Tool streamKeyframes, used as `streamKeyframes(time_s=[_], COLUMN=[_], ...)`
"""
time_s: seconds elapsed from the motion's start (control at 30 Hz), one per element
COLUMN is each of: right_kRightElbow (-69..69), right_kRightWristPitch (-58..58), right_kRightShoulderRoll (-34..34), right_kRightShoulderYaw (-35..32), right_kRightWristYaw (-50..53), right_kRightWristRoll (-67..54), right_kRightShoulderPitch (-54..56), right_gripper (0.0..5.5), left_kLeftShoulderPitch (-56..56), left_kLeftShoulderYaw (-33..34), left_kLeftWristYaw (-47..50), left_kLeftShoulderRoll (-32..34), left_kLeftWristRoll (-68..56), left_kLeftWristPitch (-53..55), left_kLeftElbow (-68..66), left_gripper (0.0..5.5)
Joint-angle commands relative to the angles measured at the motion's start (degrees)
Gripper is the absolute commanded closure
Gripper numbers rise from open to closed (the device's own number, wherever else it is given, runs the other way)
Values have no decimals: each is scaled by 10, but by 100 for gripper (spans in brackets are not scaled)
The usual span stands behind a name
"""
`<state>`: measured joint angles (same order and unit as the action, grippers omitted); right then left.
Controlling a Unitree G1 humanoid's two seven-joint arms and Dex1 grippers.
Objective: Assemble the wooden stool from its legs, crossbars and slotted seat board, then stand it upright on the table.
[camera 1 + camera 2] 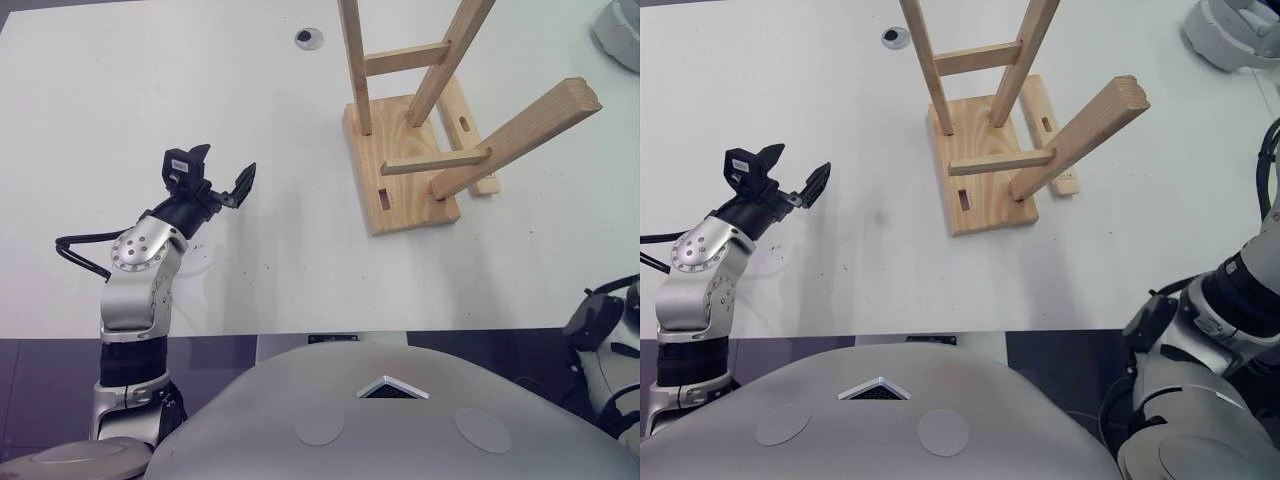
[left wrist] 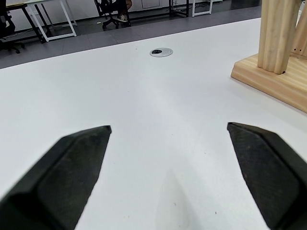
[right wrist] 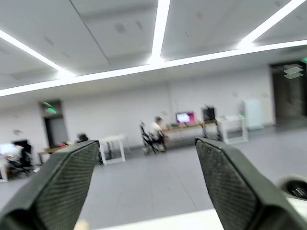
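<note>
Our left gripper (image 1: 225, 165) has its two black fingers spread wide with nothing between them. It hovers just over the white table (image 1: 150, 80) on our left side, tips pointing toward the far edge. Our right gripper (image 3: 146, 142) is only part open and empty. It is aimed up and out at the room, and its arm sits low off the table's near right corner.

To the right of the left gripper and well apart from it lies the pale wooden slotted seat board (image 1: 405, 200), flat on the table with its underside up. Two upright wooden legs (image 1: 352, 60) rise from its far half, joined by a short upper crossbar (image 1: 405, 58). A third, thicker tilted leg (image 1: 520, 135) leans out to the right, its lower end meeting the board near the near right corner. We cannot tell whether it is seated in a slot. A thin lower crossbar (image 1: 435, 162) runs from this leg back across the board.

A loose slotted wooden strip (image 1: 462, 115) lies flat along the board's right edge, touching it. Beyond the stool parts sit a round grey cable grommet (image 1: 309, 39) in the tabletop and a pale grey rounded object (image 1: 1230, 30) at the far right corner.
</note>
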<state>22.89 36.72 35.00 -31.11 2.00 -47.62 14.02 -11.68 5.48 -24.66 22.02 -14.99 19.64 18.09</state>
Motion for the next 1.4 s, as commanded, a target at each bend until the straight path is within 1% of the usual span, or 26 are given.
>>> streamKeyframes(time_s=[0.03,0.07,0.13,0.2,0.27,0.37,0.4,0.47,0.5,0.7,0.8,0.9,0.97,1.0,1.03,1.1,1.17,1.2,1.23,1.3,1.4], right_kRightElbow=[-57,-79,-131,-175,-214,-243,-245,-240,-235,-218,-211,-178,-155,-147,-128,-89,-38,-11,10,44,79], right_kRightWristPitch=[8,-11,-55,-81,-79,-67,-60,-52,-49,-23,-71,-131,-158,-168,-182,-195,-190,-176,-162,-131,-95], right_kRightShoulderRoll=[-3,-3,-25,-47,-49,-41,-39,-41,-44,-69,-84,-81,-63,-57,-40,-12,-1,-5,-9,-15,-14], right_kRightShoulderYaw=[135,182,242,270,295,316,317,309,304,272,229,166,131,119,116,133,175,200,219,246,257], right_kRightWristYaw=[-87,-111,-143,-168,-175,-176,-178,-181,-183,-191,-170,-133,-122,-119,-126,-151,-187,-212,-233,-270,-308], right_kRightWristRoll=[87,128,183,211,247,294,304,310,308,286,290,298,296,295,300,306,293,266,241,192,129], right_kRightShoulderPitch=[-105,-124,-142,-144,-139,-133,-131,-130,-128,-118,-100,-46,11,33,68,125,196,234,260,286,288], right_gripper=[177,177,177,177,177,177,177,202,231,343,344,344,344,344,344,344,344,344,344,344,344], left_kLeftShoulderPitch=[23,26,31,36,46,57,59,64,66,73,104,185,242,267,321,424,535,583,616,663,696], left_kLeftShoulderYaw=[-8,-8,-13,-16,-19,-21,-21,-21,-21,-12,10,51,80,91,105,126,139,137,136,143,165], left_kLeftWristYaw=[3,3,3,1,-2,-5,-6,-7,-7,-4,9,45,74,86,112,164,254,293,321,365,421], left_kLeftShoulderRoll=[0,0,-1,1,3,7,7,9,9,-1,-8,-18,-15,-13,-13,-29,-90,-119,-138,-150,-139], left_kLeftWristRoll=[11,10,11,11,10,10,10,9,10,-7,-32,-94,-143,-162,-194,-270,-426,-502,-553,-622,-710], left_kLeftWristPitch=[-7,-8,-9,-9,-7,-6,-6,-6,-7,-2,11,65,110,129,157,209,249,258,259,246,219], left_kLeftElbow=[-8,-10,-13,-16,-19,-26,-27,-30,-32,-29,-15,38,75,86,94,90,65,52,42,18,-3], left_gripper=[103,103,103,103,103,103,103,103,103,103,103,103,103,103,103,103,103,103,103,103,103])
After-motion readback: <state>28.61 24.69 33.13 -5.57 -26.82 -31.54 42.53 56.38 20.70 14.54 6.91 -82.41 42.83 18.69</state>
